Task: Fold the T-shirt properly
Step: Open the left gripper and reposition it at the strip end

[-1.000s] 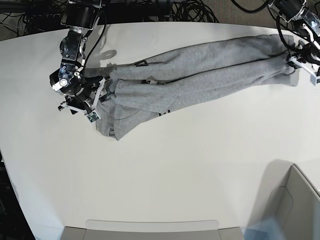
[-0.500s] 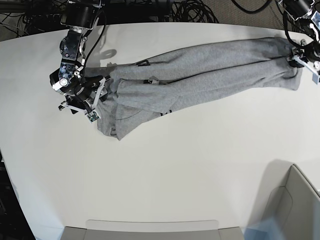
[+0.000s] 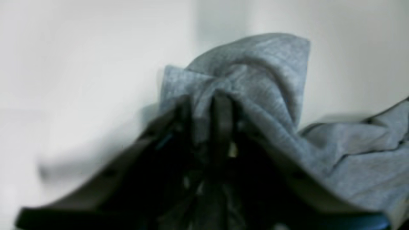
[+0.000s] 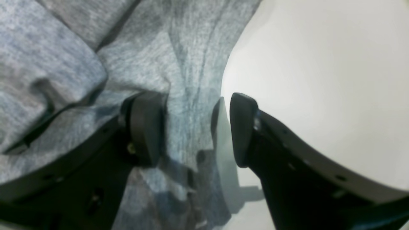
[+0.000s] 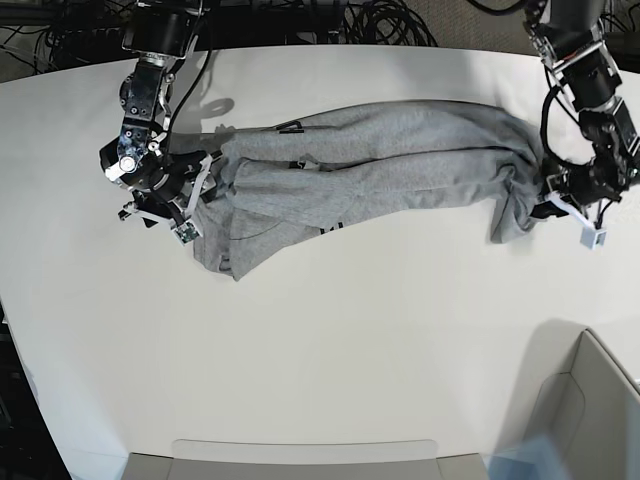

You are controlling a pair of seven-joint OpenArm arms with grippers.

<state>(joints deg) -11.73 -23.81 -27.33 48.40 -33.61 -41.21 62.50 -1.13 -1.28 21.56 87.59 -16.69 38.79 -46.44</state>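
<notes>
The grey T-shirt lay bunched in a long strip across the white table, running between both arms. The left gripper had its jaws pinched on a wad of the shirt's hem end, fabric bulging up above the fingertips. At the other end, the right gripper sat with jaws spread apart, one finger on the cloth, the other at the shirt's edge over bare table.

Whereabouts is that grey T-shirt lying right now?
In the base view the T-shirt stretches across the far half of the white table, between the right claw at the view's left and the left claw, which pinches its other end.
</notes>
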